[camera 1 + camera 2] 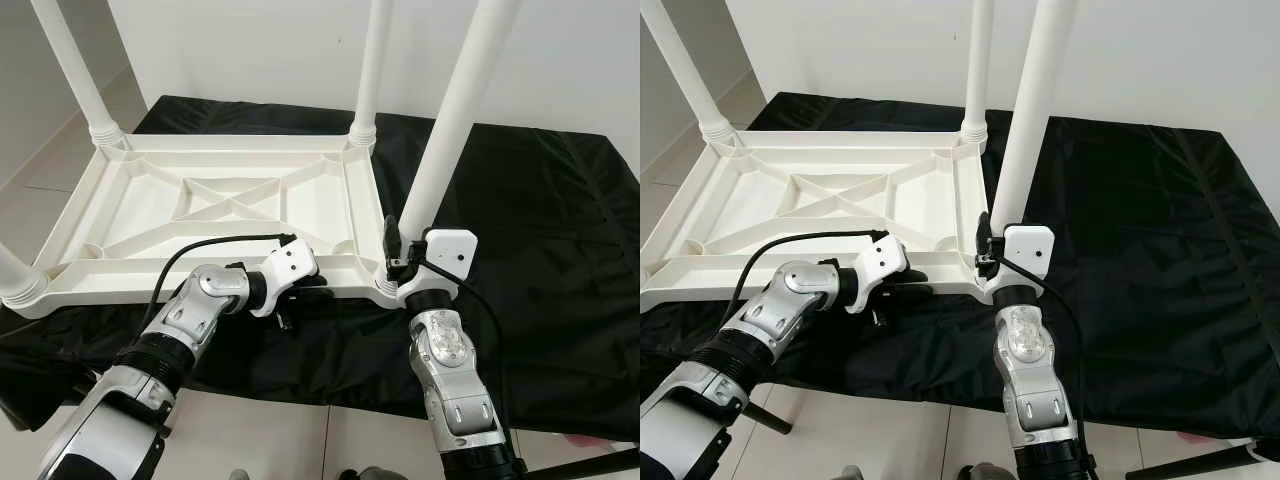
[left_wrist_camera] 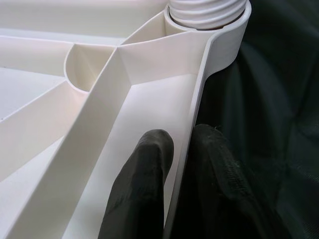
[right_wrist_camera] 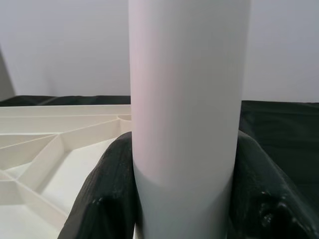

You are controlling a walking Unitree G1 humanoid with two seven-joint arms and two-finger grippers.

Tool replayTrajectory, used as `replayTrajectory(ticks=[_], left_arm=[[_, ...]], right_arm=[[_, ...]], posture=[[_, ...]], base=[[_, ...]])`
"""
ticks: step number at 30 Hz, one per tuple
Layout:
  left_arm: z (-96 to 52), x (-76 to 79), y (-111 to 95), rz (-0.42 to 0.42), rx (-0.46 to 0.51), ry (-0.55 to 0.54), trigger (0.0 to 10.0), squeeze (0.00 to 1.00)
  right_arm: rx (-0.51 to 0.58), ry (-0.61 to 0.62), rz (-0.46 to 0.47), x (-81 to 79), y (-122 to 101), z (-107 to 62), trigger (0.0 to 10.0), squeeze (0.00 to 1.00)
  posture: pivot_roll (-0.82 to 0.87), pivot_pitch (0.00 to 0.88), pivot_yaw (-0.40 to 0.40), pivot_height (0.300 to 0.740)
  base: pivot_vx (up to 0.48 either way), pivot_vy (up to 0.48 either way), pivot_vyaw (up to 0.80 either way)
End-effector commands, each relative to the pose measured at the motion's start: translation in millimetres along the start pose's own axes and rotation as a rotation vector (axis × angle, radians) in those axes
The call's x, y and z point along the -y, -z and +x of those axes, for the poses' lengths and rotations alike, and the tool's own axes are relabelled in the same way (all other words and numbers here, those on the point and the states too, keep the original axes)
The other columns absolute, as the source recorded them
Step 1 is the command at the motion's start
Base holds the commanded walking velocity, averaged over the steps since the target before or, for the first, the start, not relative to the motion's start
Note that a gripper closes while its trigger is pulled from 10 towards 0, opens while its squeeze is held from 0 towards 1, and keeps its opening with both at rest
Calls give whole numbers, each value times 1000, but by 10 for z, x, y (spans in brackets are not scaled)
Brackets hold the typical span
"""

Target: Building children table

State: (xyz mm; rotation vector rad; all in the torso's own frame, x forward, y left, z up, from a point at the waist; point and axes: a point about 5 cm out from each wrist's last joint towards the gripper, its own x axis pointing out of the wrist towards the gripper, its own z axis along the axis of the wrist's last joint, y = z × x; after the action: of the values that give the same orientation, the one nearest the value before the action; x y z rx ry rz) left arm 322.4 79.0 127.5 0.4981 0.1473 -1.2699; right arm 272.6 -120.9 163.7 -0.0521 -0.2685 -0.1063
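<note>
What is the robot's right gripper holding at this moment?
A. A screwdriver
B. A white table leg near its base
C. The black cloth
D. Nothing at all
B: the right gripper has a black finger on either side of the white table leg, just above where it meets the upturned tabletop.

a low surface draped in a black cloth (image 1: 540,250) carries everything here, with pale floor tiles (image 1: 30,190) around it. lying directly on the cloth is the upside-down white tabletop (image 1: 230,205), its ribbed underside facing up and its legs standing upward. the tabletop spreads away from the left gripper (image 1: 300,285), which sits at its near edge. bare cloth stretches well beyond the right gripper (image 1: 400,262), on the side away from the tabletop.
</note>
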Motion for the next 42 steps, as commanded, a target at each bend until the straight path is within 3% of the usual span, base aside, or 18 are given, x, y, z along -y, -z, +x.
replayTrajectory(ticks=[1,9,13,18,28,34,35,42], left_arm=[[-88,2,-68,58,-3,131,10000,0],[-86,2,-78,60,-2,133,10000,0],[-87,4,-76,58,-2,135,10000,0],[-79,7,-78,57,-1,131,10000,0],[-79,-7,-84,56,3,123,10000,0],[-142,-140,-114,34,8,73,10000,0],[-153,-168,-117,17,9,62,10000,1000],[-179,-206,-103,7,-8,51,10000,1000]], right_arm=[[-172,303,-133,460,320,-110,10000,0],[-202,383,-163,553,362,-144,10000,0],[-156,297,-134,464,317,-118,10000,0],[-43,136,-6,325,131,-78,10000,0],[57,97,21,364,-57,46,10000,0],[183,-21,54,403,-328,218,10000,0],[190,-23,44,423,-332,245,10000,0],[179,-39,36,444,-283,302,10000,0]], posture=[[-90,52,5,740],[-92,55,7,740],[-93,58,6,740],[-97,56,1,740],[-97,52,-2,740],[-94,41,-4,740],[-93,37,-4,740],[-91,31,-3,740]], base=[[0,0,0],[0,0,0],[0,0,0],[0,0,0],[0,0,0],[0,0,0],[0,0,0],[0,0,0]])
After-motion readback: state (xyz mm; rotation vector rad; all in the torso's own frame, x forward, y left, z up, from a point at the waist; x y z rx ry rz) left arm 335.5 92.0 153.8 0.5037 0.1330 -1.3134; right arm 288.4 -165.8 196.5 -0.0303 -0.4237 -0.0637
